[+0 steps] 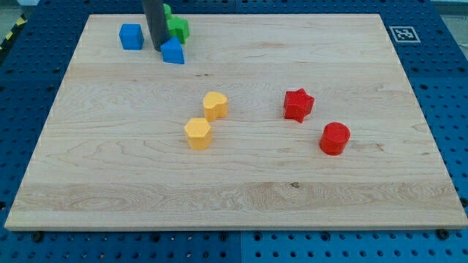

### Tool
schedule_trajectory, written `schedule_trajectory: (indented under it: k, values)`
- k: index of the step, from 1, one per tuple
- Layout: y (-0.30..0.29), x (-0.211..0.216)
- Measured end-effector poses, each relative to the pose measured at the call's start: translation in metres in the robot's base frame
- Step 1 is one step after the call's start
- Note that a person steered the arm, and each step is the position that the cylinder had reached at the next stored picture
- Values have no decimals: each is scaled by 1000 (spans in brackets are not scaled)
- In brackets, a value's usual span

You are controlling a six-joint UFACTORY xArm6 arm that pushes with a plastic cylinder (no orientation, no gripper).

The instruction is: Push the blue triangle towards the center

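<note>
Setting: robotics lab bench | Evidence: wooden board (241, 183) lying on a blue perforated table (439, 58) with a regular hole grid | black-and-white fiducial marker (403, 33) at the board's corner | yellow-black hazard tape (10, 35) at the view's left edge

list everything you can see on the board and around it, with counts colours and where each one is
blue triangle: 1, blue, top left, just right of my tip
blue cube: 1, blue, top left, left of the rod
green blocks: 2, green, top left, partly hidden behind the rod, shape unclear
yellow heart: 1, yellow, near centre
yellow hexagon: 1, yellow, below-left of the heart
red star: 1, red, right of centre
red cylinder: 1, red, below-right of the star
wooden board: 1, light wood
marker tag: 1, black and white, top right
my tip: 1, dark, beside the blue triangle's left edge
</note>
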State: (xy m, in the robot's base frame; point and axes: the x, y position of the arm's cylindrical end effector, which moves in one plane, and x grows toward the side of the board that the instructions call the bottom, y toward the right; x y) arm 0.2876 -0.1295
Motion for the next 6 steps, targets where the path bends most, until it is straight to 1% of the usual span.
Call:
schedule_trajectory:
  k: [1, 3, 6]
  values:
    - [12, 0]
    - [17, 36]
    - [54, 51]
